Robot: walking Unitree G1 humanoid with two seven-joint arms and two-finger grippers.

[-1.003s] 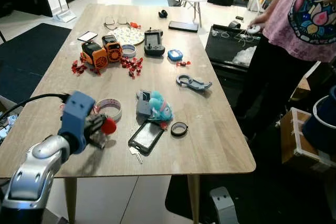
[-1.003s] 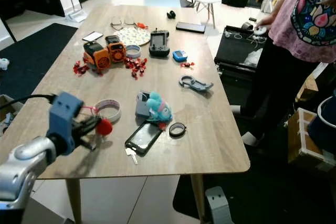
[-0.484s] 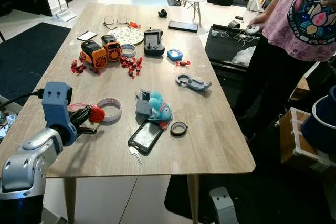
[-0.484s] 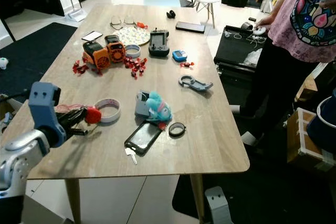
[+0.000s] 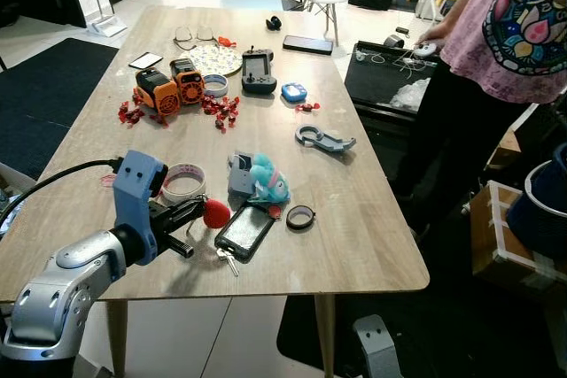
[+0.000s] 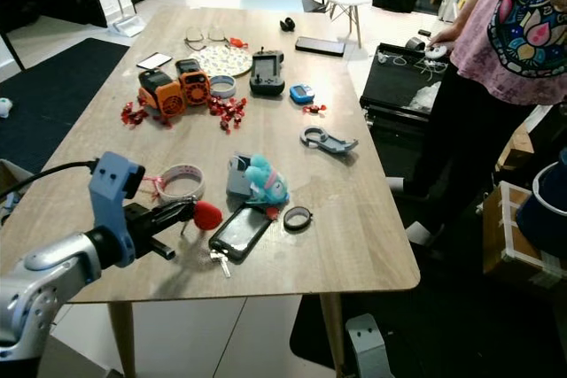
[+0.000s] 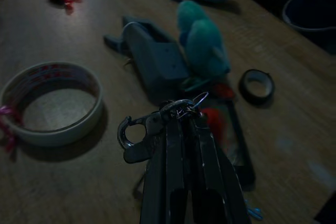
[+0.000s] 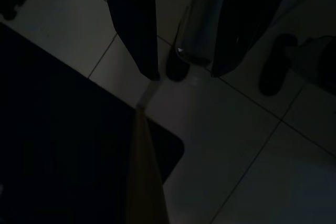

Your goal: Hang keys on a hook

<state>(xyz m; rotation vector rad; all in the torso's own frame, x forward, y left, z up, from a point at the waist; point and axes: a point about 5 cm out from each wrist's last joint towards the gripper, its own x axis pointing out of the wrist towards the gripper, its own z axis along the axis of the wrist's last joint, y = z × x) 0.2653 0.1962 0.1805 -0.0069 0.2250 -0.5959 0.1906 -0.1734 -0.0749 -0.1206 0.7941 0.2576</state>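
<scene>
My left gripper (image 5: 193, 213) hovers low over the wooden table (image 5: 372, 245), shut on a key ring with a round red tag (image 5: 216, 213). In the left wrist view a metal clip (image 7: 131, 135) and a wire ring (image 7: 195, 99) stick out of the shut fingers (image 7: 173, 145). The red tag hangs just left of a black phone (image 5: 247, 231). A loose silver key (image 5: 228, 260) lies at the phone's near corner. A grey hook-shaped piece (image 5: 324, 139) lies further right. My right gripper (image 8: 181, 72) hangs open over the floor.
A tape roll (image 5: 182, 182), a grey block with a teal plush (image 5: 266, 180) and a small black ring (image 5: 299, 216) lie near the gripper. Toys and red candies (image 5: 168, 90) crowd the far half. A person in a pink shirt (image 5: 505, 33) stands at the table's right side.
My left gripper first pulled back to the left beside the tape roll, then swung right; the red tag now hangs next to the phone. The things on the table stay put.
</scene>
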